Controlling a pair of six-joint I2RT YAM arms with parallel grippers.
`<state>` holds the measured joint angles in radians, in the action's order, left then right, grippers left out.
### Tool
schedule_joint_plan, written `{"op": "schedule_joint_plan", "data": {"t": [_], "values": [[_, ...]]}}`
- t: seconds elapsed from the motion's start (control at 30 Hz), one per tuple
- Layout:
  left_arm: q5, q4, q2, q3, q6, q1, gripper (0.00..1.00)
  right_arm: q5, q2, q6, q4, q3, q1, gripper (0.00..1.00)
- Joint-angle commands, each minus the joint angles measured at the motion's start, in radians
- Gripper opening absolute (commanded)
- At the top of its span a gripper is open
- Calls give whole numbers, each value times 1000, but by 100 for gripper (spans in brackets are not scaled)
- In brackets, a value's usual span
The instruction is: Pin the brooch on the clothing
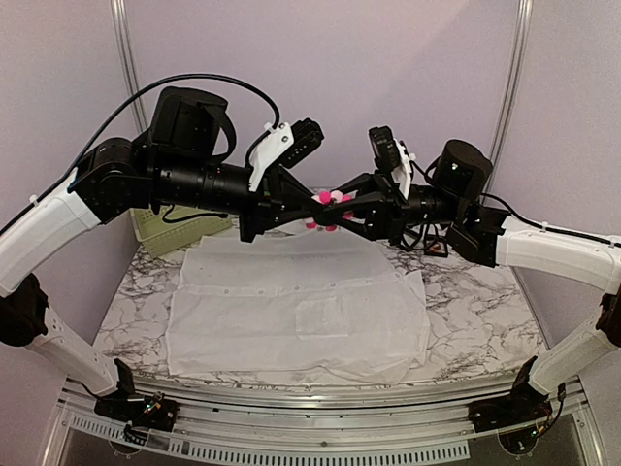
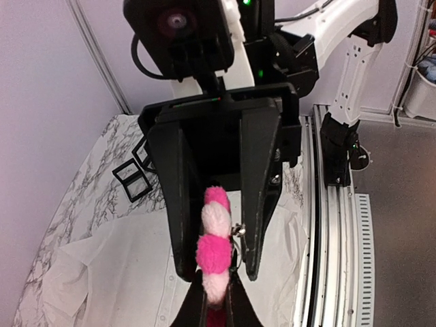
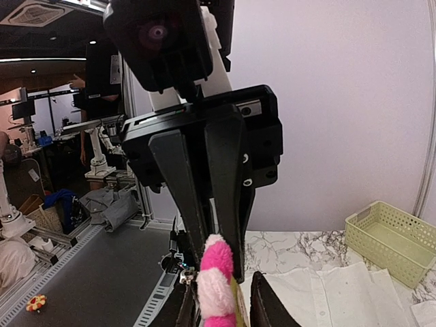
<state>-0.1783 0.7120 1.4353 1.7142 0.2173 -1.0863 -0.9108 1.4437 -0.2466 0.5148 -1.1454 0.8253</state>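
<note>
A fluffy pink-and-white brooch (image 2: 214, 248) hangs in mid-air between two robot arms, high above the white shirt (image 1: 291, 311) it is meant to decorate. The left claw (image 2: 216, 293) is clamped together on one edge of it. The right claw (image 3: 223, 303) has its jaws standing close on either side of the other edge; a sliver of space shows beside the fluff, and whether they press it yet cannot be told.

The step in hand appears to be a handover or a two-handed readying of the pin, not the pinning itself. The shirt lies spread flat on the marble table (image 1: 466, 320), front up, its button row running across and its chest pocket near the middle, well below the brooch and untouched. A green basket (image 3: 392, 238) sits at the table's far left corner.

The brooch is a round ring of puffs, and it stands upright between the claws, its flat side toward the fixed camera rather than down toward the cloth. A small metal clasp (image 2: 237, 231) shows on its side, facing the right claw's finger; which way the pin itself points is too small to tell.

The next move likely calls for a firm hold by the right claw, then the pin freed and turned downward before either arm descends to the shirt.
</note>
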Motion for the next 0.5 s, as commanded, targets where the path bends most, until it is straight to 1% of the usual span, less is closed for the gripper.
{"op": "schedule_joint_plan", "data": {"t": [0.0, 0.2, 0.3, 0.37, 0.4, 0.47], "values": [[-24, -3, 0, 9, 11, -18, 0, 48, 12, 5, -53, -26, 2, 25], [-30, 8, 4, 27, 25, -23, 0, 100, 23, 2, -90, -34, 1, 20], [-32, 14, 3, 23, 39, -29, 0, 121, 27, -19, -93, -38, -9, 17], [-29, 15, 2, 22, 44, -36, 0, 125, 35, -38, -97, -44, -15, 16], [-29, 15, 3, 22, 45, -39, 0, 126, 39, -42, -100, -47, -16, 17], [-27, 14, 4, 23, 44, -40, 0, 116, 45, -41, -102, -51, -16, 25]]}}
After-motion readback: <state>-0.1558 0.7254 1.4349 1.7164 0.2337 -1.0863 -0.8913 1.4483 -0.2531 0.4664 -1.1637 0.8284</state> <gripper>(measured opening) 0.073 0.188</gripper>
